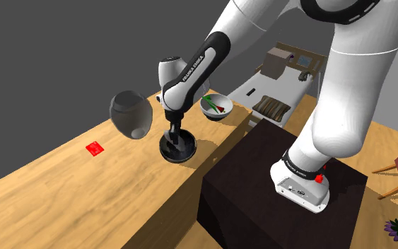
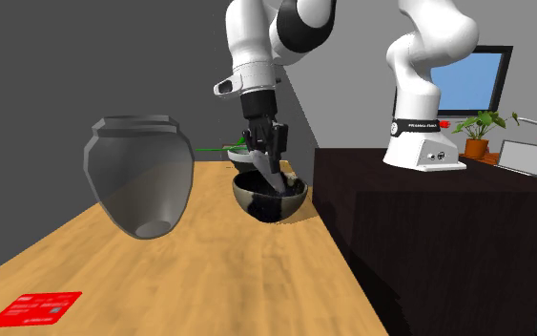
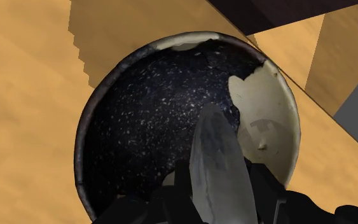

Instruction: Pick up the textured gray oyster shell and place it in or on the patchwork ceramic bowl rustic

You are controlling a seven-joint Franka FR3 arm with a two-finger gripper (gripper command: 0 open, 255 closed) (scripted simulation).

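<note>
A dark speckled bowl with a cream patch on one side stands on the wooden table. My gripper hangs just above its inside, shut on a pale gray, ridged oyster shell that sticks out between the fingers toward the bowl's floor. From the shoulder view, the gripper reaches down into the bowl near the table's edge by the stand. Over in the second exterior view, the gripper dips into the bowl.
A large gray jar stands close to the bowl on the shoulder view's left. A white bowl with green and red pieces sits farther back. A red card lies on the table. The dark stand borders the table.
</note>
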